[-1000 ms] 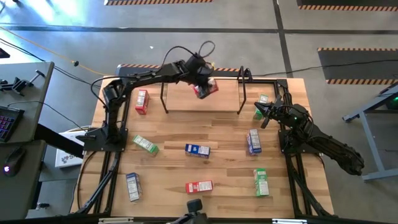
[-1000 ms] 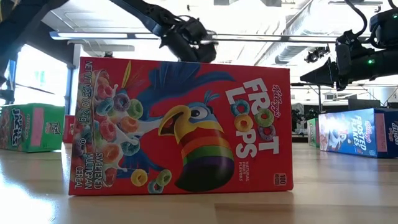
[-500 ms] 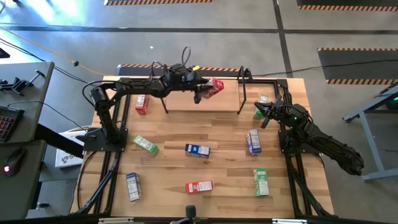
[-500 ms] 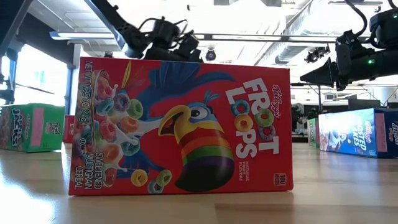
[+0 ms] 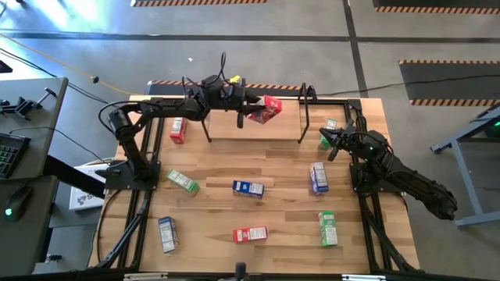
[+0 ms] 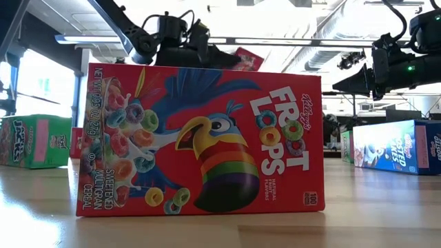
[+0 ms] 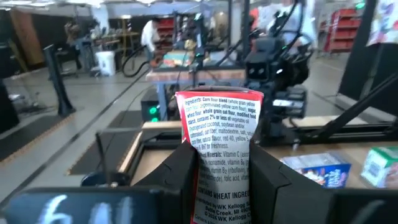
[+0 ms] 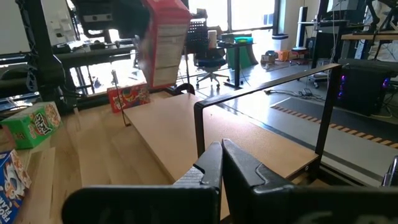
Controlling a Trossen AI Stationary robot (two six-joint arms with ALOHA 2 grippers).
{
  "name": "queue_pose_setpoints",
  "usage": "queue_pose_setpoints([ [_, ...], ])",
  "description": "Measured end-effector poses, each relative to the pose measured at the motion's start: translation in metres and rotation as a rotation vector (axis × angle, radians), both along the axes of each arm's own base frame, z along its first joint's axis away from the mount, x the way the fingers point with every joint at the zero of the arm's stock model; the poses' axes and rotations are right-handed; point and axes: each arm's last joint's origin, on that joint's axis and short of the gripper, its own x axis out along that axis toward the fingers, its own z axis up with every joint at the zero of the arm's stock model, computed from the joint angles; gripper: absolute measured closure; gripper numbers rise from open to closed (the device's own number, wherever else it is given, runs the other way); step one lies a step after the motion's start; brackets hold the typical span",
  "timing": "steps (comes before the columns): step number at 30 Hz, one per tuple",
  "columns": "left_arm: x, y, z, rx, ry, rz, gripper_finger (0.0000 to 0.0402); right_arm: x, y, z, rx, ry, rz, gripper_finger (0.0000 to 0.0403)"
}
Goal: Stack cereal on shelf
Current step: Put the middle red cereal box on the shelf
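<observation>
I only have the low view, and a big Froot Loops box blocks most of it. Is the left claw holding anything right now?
Observer: Yes. The left claw is shut on a red cereal box.
Operator: Where is that box relative to the shelf?
Observer: The right wrist view shows it in the air above the shelf board, not resting on it.
Operator: And the right claw?
Observer: The right claw is shut and holds nothing, at the shelf's right end near a green box.
</observation>
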Motion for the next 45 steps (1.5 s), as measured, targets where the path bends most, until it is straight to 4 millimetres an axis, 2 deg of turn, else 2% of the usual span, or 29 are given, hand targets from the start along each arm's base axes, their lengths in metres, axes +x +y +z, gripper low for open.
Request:
queue_pose_setpoints([
  [5, 0.0, -0.001, 0.001, -0.005, -0.006, -0.027, 0.0318, 0.0, 0.0, 0.0, -0.004, 0.002, 0.0, 0.0403],
  [10, 0.0, -0.004, 0.006, 0.025, -0.054, -0.114, 0.0318, -0.002, -0.003, 0.0, -0.104, 0.074, -0.099, 0.0403],
  [12, -0.001, -0.004, 0.01, 0.041, -0.09, -0.135, 0.0318, -0.002, -0.003, -0.001, -0.091, 0.069, -0.1, 0.0403],
  [15, -0.003, -0.007, 0.01, 0.068, -0.131, -0.142, 0.0318, -0.001, -0.002, -0.001, -0.02, 0.02, -0.07, 0.0403],
  [18, -0.013, -0.011, -0.001, 0.087, -0.182, -0.112, 0.0318, -0.001, -0.002, 0.002, 0.001, -0.024, -0.059, 0.0403],
  [23, -0.031, -0.018, -0.019, 0.078, -0.25, -0.067, 0.0318, -0.002, 0.001, 0.024, -0.122, -0.215, 0.012, 0.0403],
  [27, -0.036, -0.02, -0.022, 0.07, -0.272, -0.062, 0.0318, -0.004, 0.005, 0.039, -0.086, -0.414, 0.083, 0.0403],
  [32, -0.036, -0.02, -0.023, 0.062, -0.266, -0.053, 0.0318, 0.002, 0.001, 0.047, -0.021, -0.402, 0.091, 0.0397],
  [35, -0.037, -0.017, -0.023, 0.048, -0.259, -0.035, 0.0318, 0.012, -0.004, 0.055, -0.037, -0.36, 0.099, 0.0364],
  [38, -0.039, -0.013, -0.025, 0.017, -0.246, -0.019, 0.0318, 0.027, -0.009, 0.069, -0.045, -0.3, 0.138, 0.0305],
  [41, -0.04, -0.012, -0.025, 0.005, -0.242, -0.01, 0.0318, 0.049, -0.017, 0.085, -0.011, -0.229, 0.185, 0.0233],
  [45, -0.041, -0.011, -0.026, -0.001, -0.237, -0.002, 0.0318, 0.087, -0.03, 0.106, 0.031, -0.148, 0.224, 0.0146],
])
